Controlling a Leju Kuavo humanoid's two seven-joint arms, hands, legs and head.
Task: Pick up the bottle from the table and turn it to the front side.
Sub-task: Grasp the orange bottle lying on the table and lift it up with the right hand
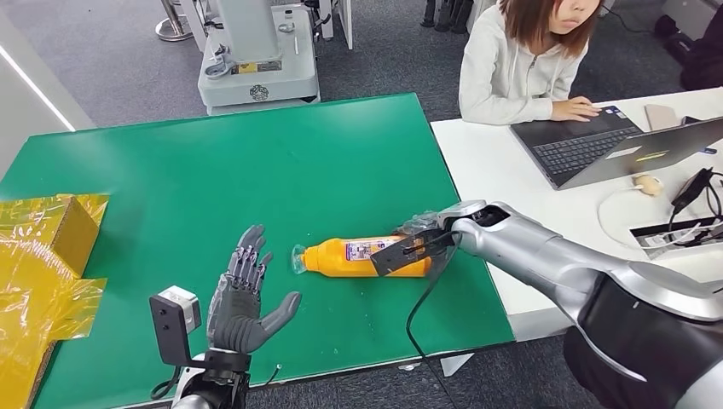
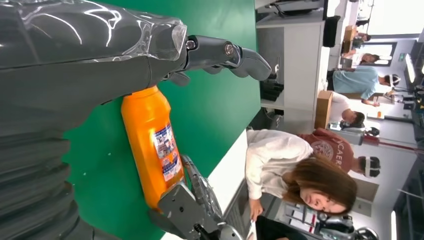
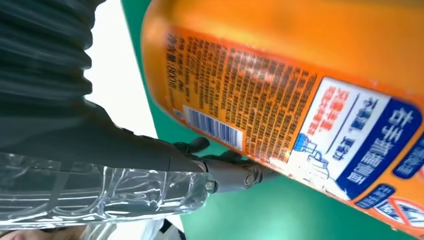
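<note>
Lying flat, bottle (image 1: 341, 256), cap toward left hand (image 1: 241, 296)

The orange bottle (image 3: 310, 65), lying against the right hand (image 3: 150, 150), carries a barcode and Chinese print too blurred to read, while a person's red shirt (image 2: 327, 150) shows "CAER".

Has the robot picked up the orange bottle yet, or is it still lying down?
Not picked up yet. The orange bottle lies on its side on the green table. Done so far: the right hand has reached it, its fingers against the label; a firm grip can't be confirmed. The left hand waits open nearby, holding nothing. Left to do: lift the bottle and turn its front forward.
</note>
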